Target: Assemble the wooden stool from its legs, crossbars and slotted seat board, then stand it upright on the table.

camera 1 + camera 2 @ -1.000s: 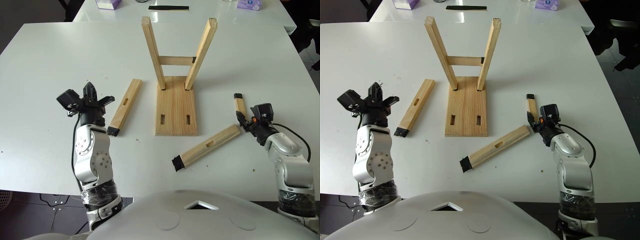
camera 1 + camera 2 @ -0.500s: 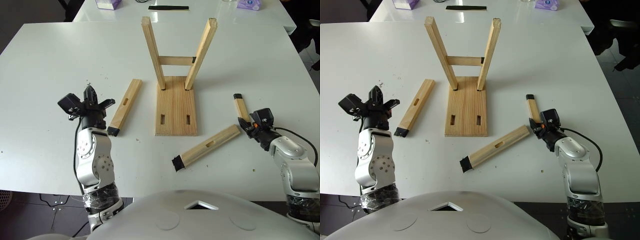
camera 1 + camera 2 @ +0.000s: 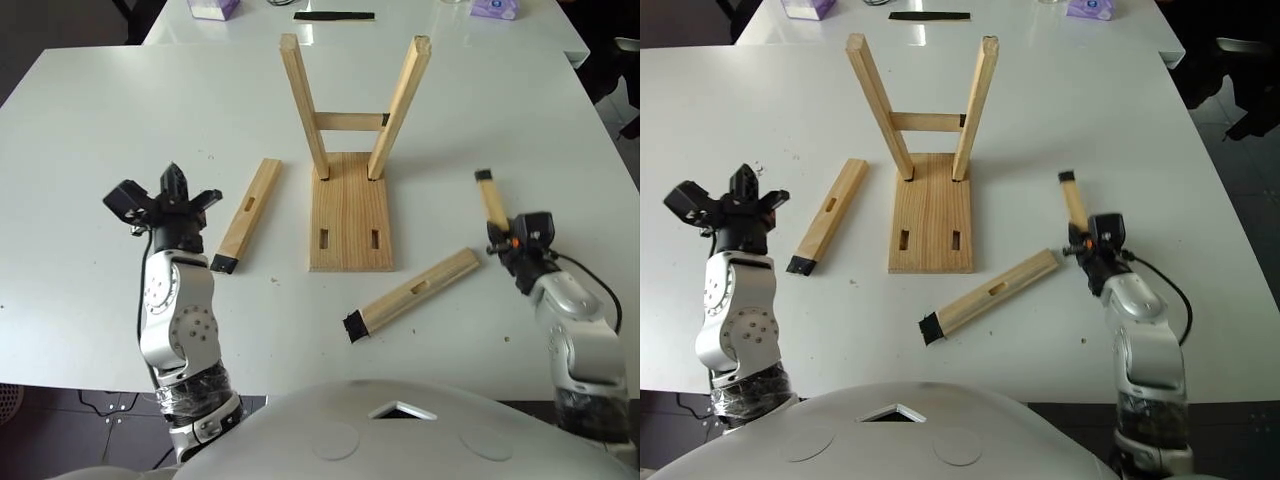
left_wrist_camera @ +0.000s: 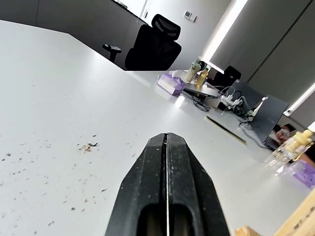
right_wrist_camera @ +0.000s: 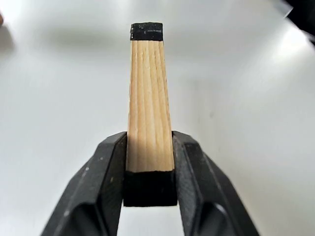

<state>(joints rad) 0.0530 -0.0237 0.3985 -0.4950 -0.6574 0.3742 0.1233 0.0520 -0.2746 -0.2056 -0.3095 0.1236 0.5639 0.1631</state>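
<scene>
One crossbar (image 5: 149, 108) (black-tipped) clamped between right jaws.

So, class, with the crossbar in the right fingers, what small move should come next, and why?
Probably lift the crossbar up off the table, toward the left gripper. The right gripper has its fingers clamped on the crossbar.

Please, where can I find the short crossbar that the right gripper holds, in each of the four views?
Left eye view: crossbar right of the seat board, sticking out beyond the right gripper.
Right eye view: crossbar again right of the seat board.
Right wrist view: crossbar clamped between the gripper's fingers.
Left wrist view: a different wooden piece at the picture's edge.
Shared landmark: its black end cap.
</scene>
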